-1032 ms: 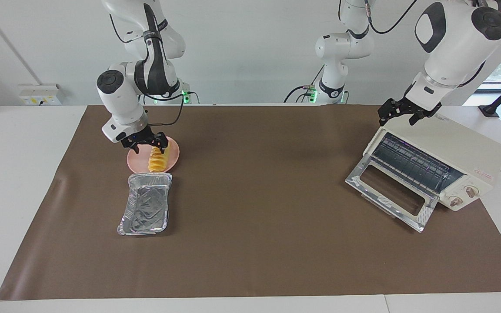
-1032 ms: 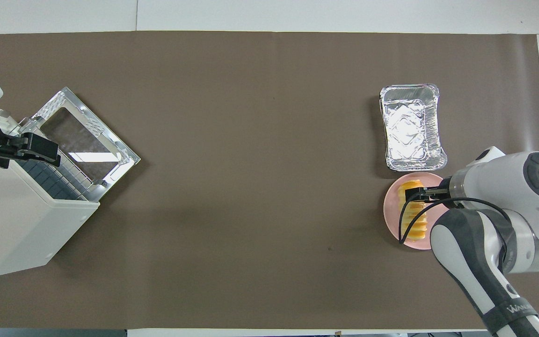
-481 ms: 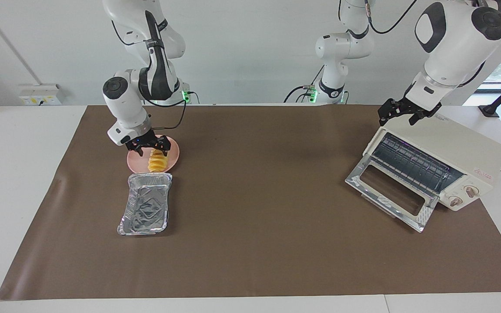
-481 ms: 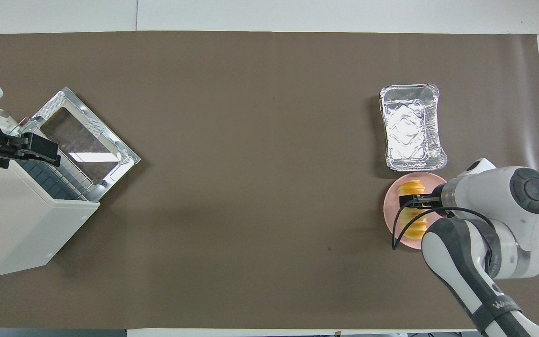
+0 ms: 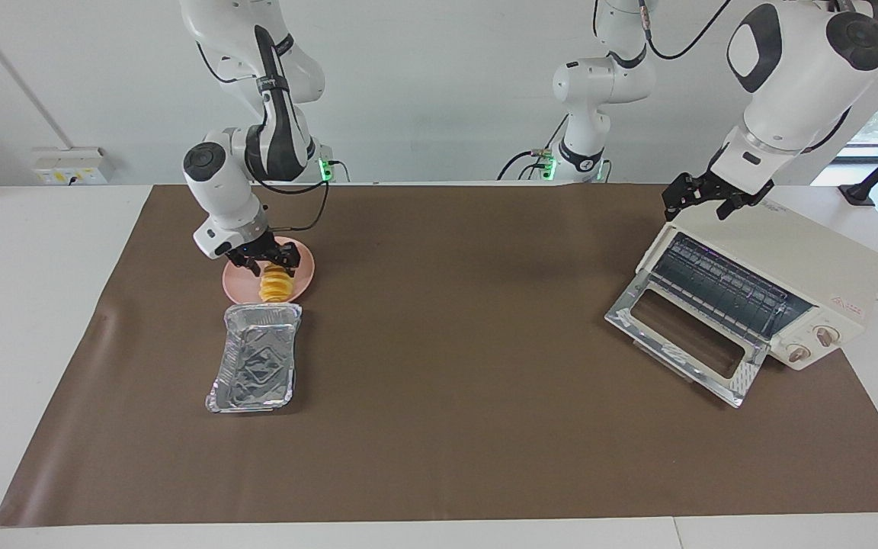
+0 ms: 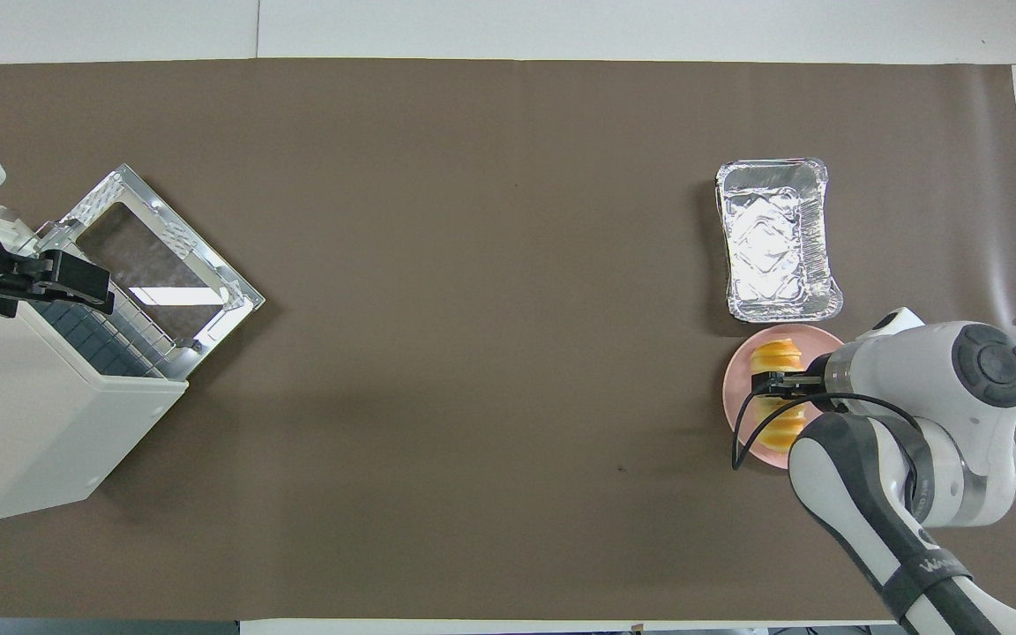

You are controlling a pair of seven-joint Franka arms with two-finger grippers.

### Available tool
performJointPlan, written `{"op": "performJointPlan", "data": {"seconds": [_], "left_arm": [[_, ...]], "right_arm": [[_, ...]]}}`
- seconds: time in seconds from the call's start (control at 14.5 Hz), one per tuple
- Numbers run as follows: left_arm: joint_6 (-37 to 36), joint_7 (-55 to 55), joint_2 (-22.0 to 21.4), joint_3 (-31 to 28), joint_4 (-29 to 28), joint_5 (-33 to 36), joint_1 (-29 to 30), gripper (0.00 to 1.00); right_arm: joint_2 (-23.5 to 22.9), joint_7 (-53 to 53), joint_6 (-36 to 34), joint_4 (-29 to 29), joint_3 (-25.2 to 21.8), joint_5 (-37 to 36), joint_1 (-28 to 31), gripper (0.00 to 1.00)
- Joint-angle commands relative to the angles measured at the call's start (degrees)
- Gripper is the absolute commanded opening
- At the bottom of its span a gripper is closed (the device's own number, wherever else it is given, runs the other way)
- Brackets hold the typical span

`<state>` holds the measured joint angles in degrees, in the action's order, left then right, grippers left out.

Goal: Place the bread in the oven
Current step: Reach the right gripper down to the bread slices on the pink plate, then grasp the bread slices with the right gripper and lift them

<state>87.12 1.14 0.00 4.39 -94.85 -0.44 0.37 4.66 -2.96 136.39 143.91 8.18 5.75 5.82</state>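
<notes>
- Our right fingers point(image 5: 267, 263) straddle the bread point(image 5: 275, 285) on the plate point(image 5: 302, 276); whether they grip it, we cannot tell.
- Our left fingers point(image 5: 702, 200) hang open over the oven point(image 5: 797, 267).

A brown mat point(image 5: 447, 366) covers most of a white table point(image 5: 35, 305). Toward the right arm's end of the table sits a round pink plate point(image 5: 302, 271). Just beside the plate, farther from the robots, lies an empty rectangular silver foil tray point(image 5: 254, 357), its long side running away from the robots. A power socket point(image 5: 69, 165) is mounted on the wall.
</notes>
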Motion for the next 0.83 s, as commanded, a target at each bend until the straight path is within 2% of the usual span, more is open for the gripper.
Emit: {"op": "performJointPlan", "data": {"seconds": [0.0,0.07,0.14,0.28,0.34,0.62,0.76], "left_arm": [[-0.8,-0.3,-0.8,0.2,0.0,-0.8,0.5,1.00],[-0.8,-0.3,-0.7,0.1,0.0,-0.8,0.5,1.00],[-0.8,-0.3,-0.7,0.2,0.0,-0.8,0.5,1.00],[-0.8,-0.3,-0.8,0.1,0.0,-0.8,0.5,1.00],[-0.8,-0.3,-0.8,0.2,0.0,-0.8,0.5,1.00],[-0.8,-0.3,-0.8,0.2,0.0,-0.8,0.5,1.00],[-0.8,-0.3,-0.8,0.1,0.0,-0.8,0.5,1.00]], "right_arm": [[0.3,-0.8,1.2,0.8,0.3,0.9,-0.4,0.26],[0.3,-0.9,1.2,0.6,0.3,0.9,-0.7,0.08],[0.2,-0.9,0.9,0.4,0.3,0.9,-0.7,0.00],[0.1,-0.8,-1.6,-1.3,0.3,0.9,-0.8,0.00],[0.3,-1.2,-4.9,-2.7,0.3,1.0,-0.8,0.00],[1.0,-2.4,-21.7,-14.9,0.3,1.1,-0.8,0.00],[-2.2,-1.8,-27.7,-23.5,0.2,0.3,0.0,0.00]]}}
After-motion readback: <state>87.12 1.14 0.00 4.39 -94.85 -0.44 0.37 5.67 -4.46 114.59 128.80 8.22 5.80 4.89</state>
